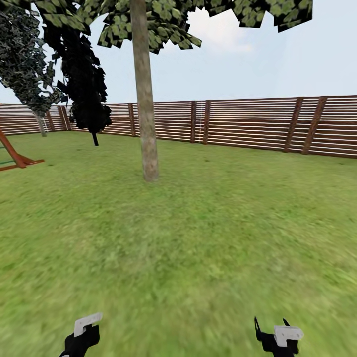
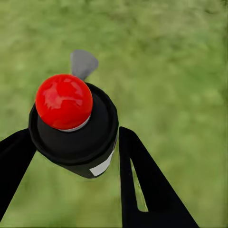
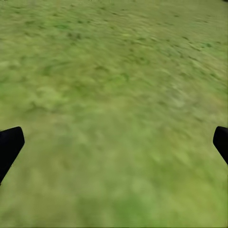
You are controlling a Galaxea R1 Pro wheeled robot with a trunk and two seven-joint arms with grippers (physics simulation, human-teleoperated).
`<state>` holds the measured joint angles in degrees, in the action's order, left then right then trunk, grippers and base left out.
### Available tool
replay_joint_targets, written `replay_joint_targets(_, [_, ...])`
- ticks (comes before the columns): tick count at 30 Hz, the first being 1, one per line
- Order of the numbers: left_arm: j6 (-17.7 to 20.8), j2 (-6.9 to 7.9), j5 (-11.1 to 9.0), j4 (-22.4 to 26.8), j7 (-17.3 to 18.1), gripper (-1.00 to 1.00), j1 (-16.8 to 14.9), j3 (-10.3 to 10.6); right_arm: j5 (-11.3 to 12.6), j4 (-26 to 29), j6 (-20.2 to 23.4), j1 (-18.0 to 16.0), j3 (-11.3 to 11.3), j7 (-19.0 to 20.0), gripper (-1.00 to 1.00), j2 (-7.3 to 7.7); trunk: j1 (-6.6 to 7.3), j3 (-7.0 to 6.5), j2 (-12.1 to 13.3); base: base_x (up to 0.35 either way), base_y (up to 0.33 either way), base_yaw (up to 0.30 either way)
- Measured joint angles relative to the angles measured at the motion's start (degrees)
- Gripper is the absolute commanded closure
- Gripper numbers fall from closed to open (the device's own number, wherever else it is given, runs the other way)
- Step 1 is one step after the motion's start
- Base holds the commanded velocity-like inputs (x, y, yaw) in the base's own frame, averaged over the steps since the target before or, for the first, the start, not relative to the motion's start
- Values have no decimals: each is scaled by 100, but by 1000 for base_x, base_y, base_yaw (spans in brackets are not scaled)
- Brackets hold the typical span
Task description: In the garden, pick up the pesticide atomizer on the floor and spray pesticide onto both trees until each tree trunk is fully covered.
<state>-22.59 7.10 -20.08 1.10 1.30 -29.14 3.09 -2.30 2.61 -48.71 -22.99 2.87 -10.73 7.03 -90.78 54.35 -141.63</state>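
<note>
Head view: open lawn, grass floor (image 1: 198, 238) running out to a slatted brown fence (image 1: 258, 124) at the far side. One tree trunk (image 1: 145, 99), bare grey-brown bark, stands left of centre and well ahead of the robot; no white specks can be made out on it at this range. Dark conifer (image 1: 84, 74) further left, a red-brown play frame (image 1: 15, 156) at the far left edge. Both arms sit low at the near edge, left gripper (image 1: 82, 334) and right gripper (image 1: 277, 337). Left wrist view: the pesticide atomizer (image 2: 73, 128), black body, red cap, pale strip, sits between the two black fingers (image 2: 142, 185) and appears held, with grass beneath. Right wrist view: finger tips far apart at either edge, jaws wide, nothing between them. Judgement: pickup done; approach to this trunk and all spraying still to do, then the second tree.
</note>
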Motion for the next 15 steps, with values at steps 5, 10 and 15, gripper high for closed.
replay_joint_targets(5, [0, -1, -1, 0, -2, 100, 0, 0, 0, 0, 0, 0, 0, 0, -100, 0, 0, 0, 0, 331, 0, 0])
replay_joint_targets(10, [0, 0, -1, 0, -1, 100, 0, -1, 0, 0, 0, 0, 0, 0, -100, 0, 0, 0, 0, 331, 0, 0])
replay_joint_targets(15, [0, -1, 0, 0, 2, 100, 0, 0, 0, 3, 0, 0, 0, 0, -100, 0, 0, 0, 0, 331, 0, 0])
